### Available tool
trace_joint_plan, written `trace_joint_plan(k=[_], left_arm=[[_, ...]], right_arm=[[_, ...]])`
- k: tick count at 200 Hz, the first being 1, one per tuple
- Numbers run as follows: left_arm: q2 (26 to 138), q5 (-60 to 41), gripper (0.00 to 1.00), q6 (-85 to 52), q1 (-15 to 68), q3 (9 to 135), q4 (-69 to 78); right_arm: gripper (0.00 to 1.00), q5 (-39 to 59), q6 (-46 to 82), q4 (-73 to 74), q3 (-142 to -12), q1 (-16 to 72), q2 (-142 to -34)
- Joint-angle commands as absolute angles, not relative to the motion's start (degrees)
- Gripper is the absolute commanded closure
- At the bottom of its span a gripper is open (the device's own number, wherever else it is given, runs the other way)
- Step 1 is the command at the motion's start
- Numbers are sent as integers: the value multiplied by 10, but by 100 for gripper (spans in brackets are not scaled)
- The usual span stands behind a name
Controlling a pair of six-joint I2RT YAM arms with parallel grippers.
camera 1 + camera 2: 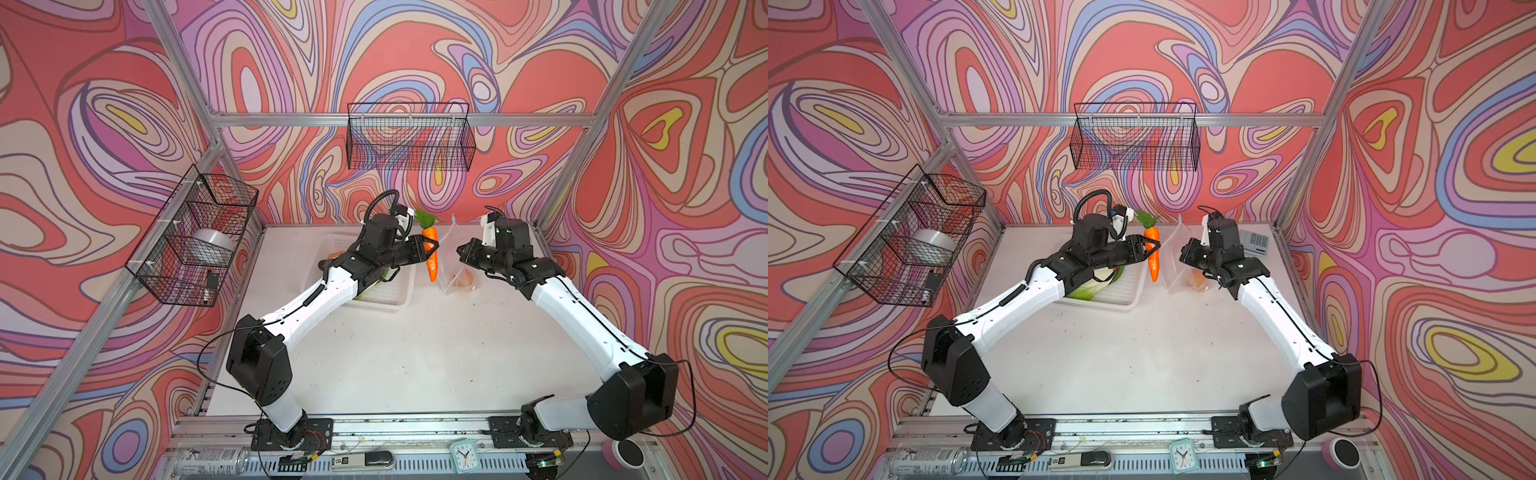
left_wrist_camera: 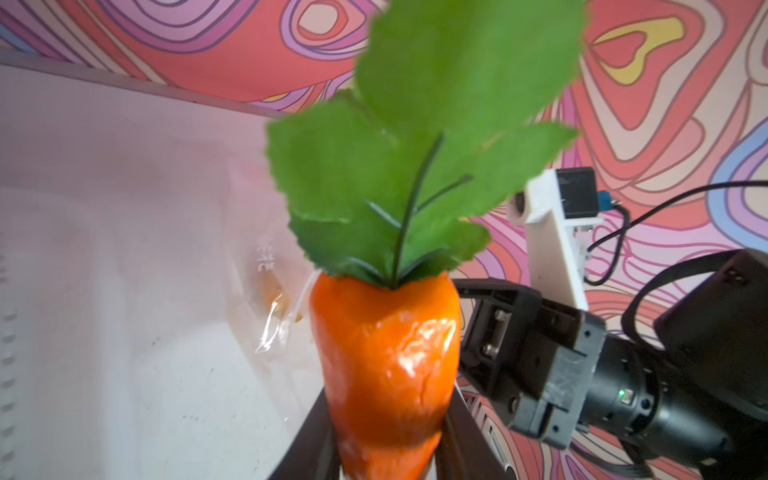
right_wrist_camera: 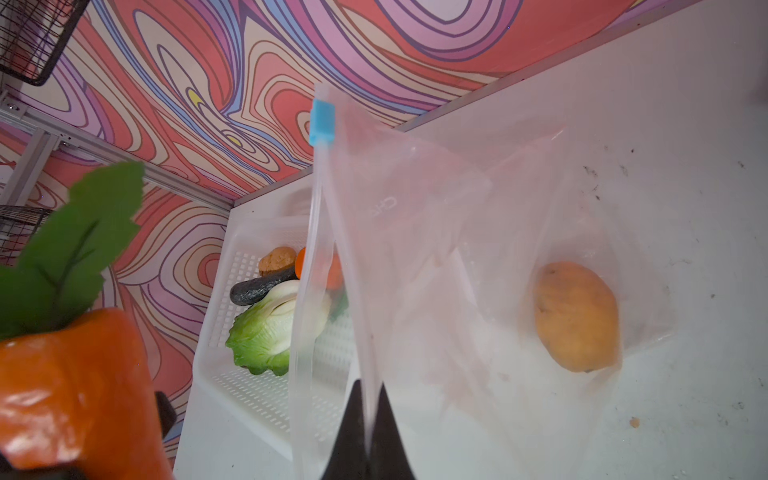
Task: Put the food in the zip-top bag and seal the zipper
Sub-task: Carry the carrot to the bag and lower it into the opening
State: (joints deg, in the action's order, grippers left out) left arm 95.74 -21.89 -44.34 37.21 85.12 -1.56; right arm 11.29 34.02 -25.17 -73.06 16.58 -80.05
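An orange carrot (image 1: 432, 259) (image 2: 386, 361) with green leaves hangs upright above the table, and my left gripper (image 1: 432, 246) (image 2: 386, 449) is shut on its upper body. Just right of it the clear zip-top bag (image 1: 457, 266) (image 3: 436, 249) stands lifted. My right gripper (image 1: 461, 250) (image 3: 369, 415) is shut on one lip of its mouth. The zipper's light-blue slider (image 3: 322, 122) sits at the top end. A tan potato (image 3: 575, 316) lies inside the bag. The napa cabbage (image 3: 266, 332), eggplant (image 3: 259, 287) and another potato (image 3: 277, 259) lie in the white basket (image 3: 216, 332).
The white perforated basket (image 1: 386, 305) sits under my left arm. Black wire baskets hang on the back wall (image 1: 409, 137) and the left wall (image 1: 191, 237). A calculator (image 1: 1256, 241) lies at the back right. A can (image 1: 210, 460) and a clock (image 1: 462, 454) rest on the front rail.
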Motion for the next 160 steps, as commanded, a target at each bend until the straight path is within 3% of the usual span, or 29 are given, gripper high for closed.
trace_joint_plan(k=[1, 58, 118, 160], left_arm=[[981, -169, 71, -452, 383, 865, 71], [1031, -53, 71, -364, 425, 867, 124], [1050, -44, 70, -323, 445, 842, 125], [1050, -93, 70, -292, 445, 844, 79]], right_arm=[[100, 119, 350, -240, -717, 164, -796], [100, 142, 367, -220, -704, 164, -790], [100, 141, 375, -245, -732, 164, -785], [100, 133, 377, -248, -746, 164, -774]])
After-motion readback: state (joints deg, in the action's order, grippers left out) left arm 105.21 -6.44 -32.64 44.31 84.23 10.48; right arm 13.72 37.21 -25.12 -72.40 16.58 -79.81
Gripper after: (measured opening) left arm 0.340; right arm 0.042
